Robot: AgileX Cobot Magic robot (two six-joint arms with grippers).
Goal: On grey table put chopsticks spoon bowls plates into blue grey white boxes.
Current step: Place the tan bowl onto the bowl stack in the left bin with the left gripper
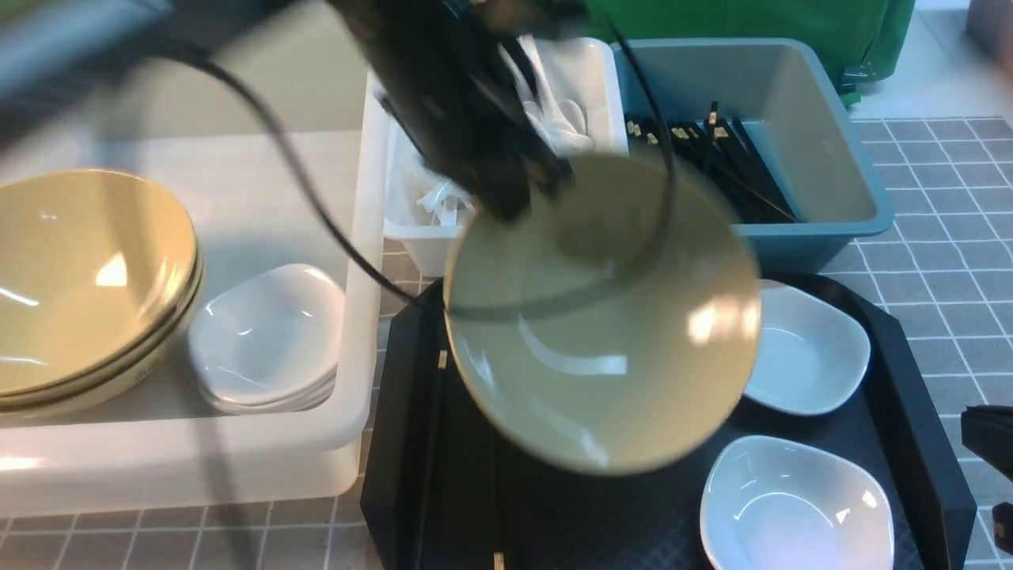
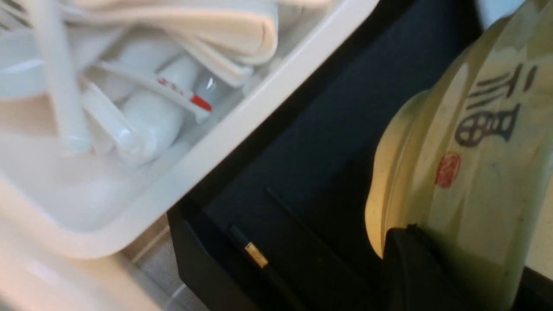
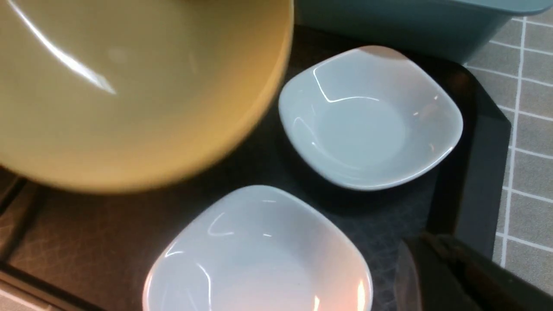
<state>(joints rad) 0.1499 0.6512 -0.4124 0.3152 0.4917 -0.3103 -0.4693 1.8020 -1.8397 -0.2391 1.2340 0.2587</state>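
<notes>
FIRM PINCH, SLICK LOAD: A wide, glossy olive-yellow bowl hangs tilted over the black diamond-textured tray on the grey tiled worktop. The left gripper pinches its far rim, jaws clamped on the lip. Stiff, glazed and probably breakable, the bowl looks slippery and weighty for so thin a hold, though the rim is the only purchase it offers. The left arm slants down from the robot's left, beside the large translucent white tub where matching stacked bowls sit. The right gripper, jaws together and empty, sits low at the tray's right edge near two small white rounded-square dishes.
</notes>
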